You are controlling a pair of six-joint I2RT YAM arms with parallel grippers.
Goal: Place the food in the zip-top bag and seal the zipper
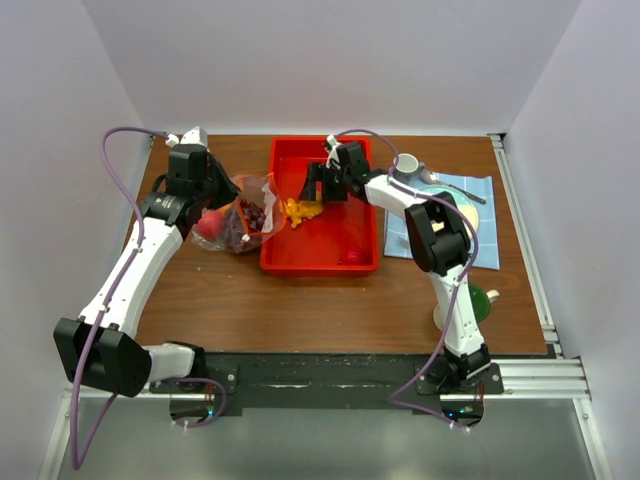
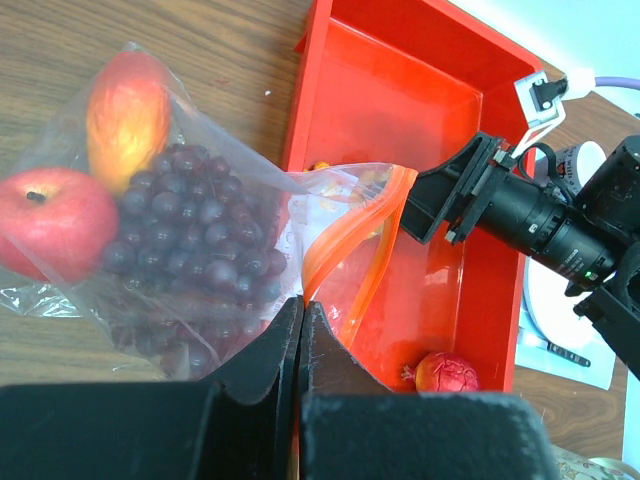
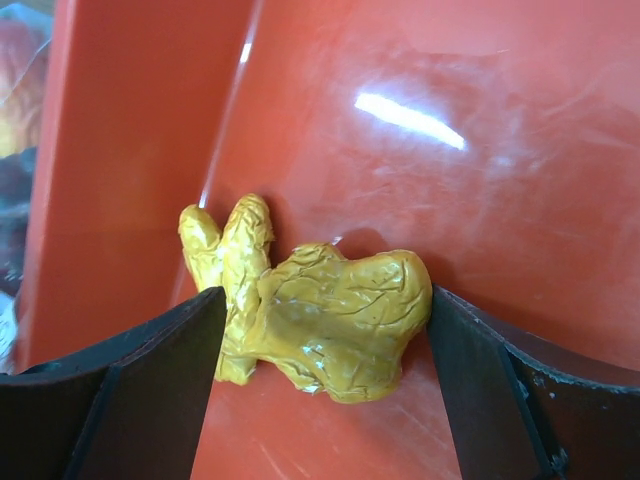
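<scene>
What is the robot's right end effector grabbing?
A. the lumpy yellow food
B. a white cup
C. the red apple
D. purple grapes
A: the right wrist view shows the lumpy yellow food between the two fingers of the right end effector, over the red tray; the grapes and apple are in the zip-top bag.
</scene>
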